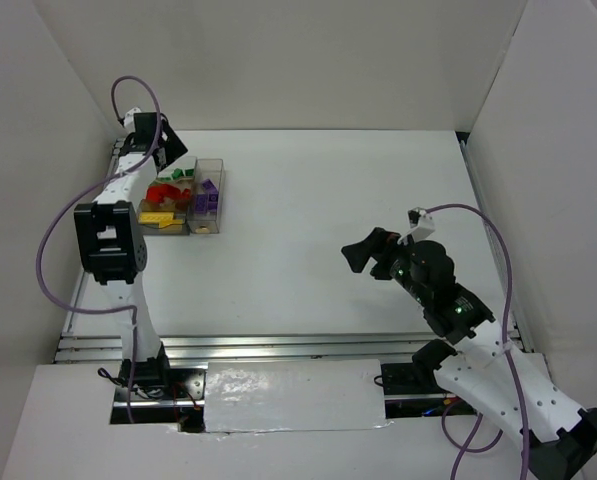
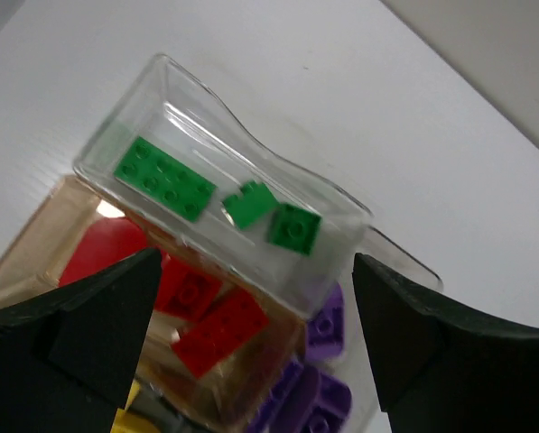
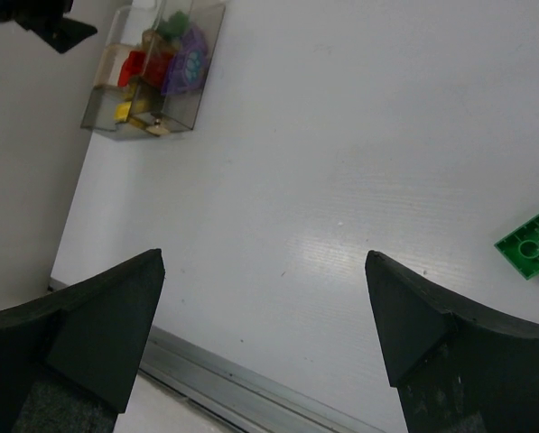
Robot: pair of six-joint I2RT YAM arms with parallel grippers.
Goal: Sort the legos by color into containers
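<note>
The clear divided containers box (image 1: 216, 168) stands at the table's far left. In the left wrist view its end compartment (image 2: 206, 95) holds three green legos (image 2: 165, 178). Red legos (image 2: 217, 317) lie in the compartment beside it, purple ones (image 2: 324, 327) in the long side compartment, and a yellow one (image 2: 129, 397) shows at the bottom edge. My left gripper (image 1: 171, 152) (image 2: 255, 302) hangs open above the box with nothing between its fingers. My right gripper (image 1: 366, 250) (image 3: 264, 298) is open and empty over the table's right half. A loose green lego (image 3: 531, 242) lies on the table to its right.
White walls enclose the table on the left, back and right. An aluminium rail (image 1: 278, 345) (image 3: 233, 388) runs along the near edge. Purple cables loop from both arms. The box (image 3: 206, 54) shows far off in the right wrist view.
</note>
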